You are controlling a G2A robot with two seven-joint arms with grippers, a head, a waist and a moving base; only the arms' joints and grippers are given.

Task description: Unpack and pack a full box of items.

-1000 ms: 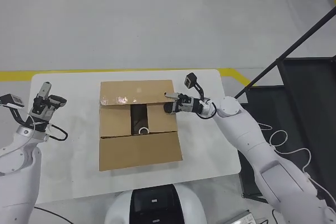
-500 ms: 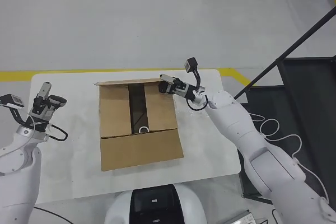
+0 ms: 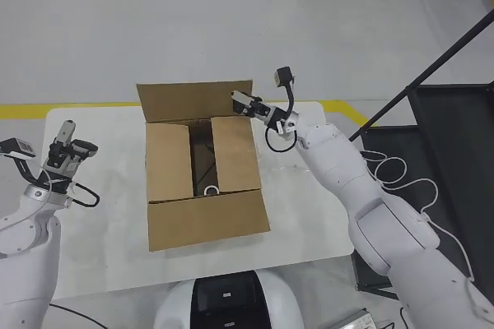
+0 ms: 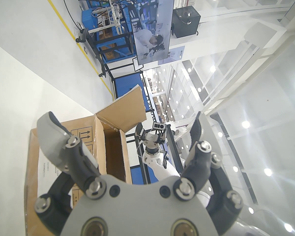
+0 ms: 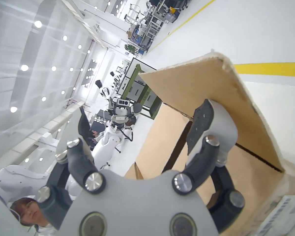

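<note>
R gripper (image 3: 236,101) wide, against box flap (image 3: 193,100)

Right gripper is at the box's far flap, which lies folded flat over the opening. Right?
No. The right gripper is at the far flap of the box, but that flap stands raised, not folded flat; the top view shows it.

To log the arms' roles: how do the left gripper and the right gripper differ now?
The left gripper hangs over the table's left side, apart from the box; the right gripper is at the corner of its raised far flap. The right gripper has a finger by the flap; the left gripper touches nothing. Both are open and empty.
</note>
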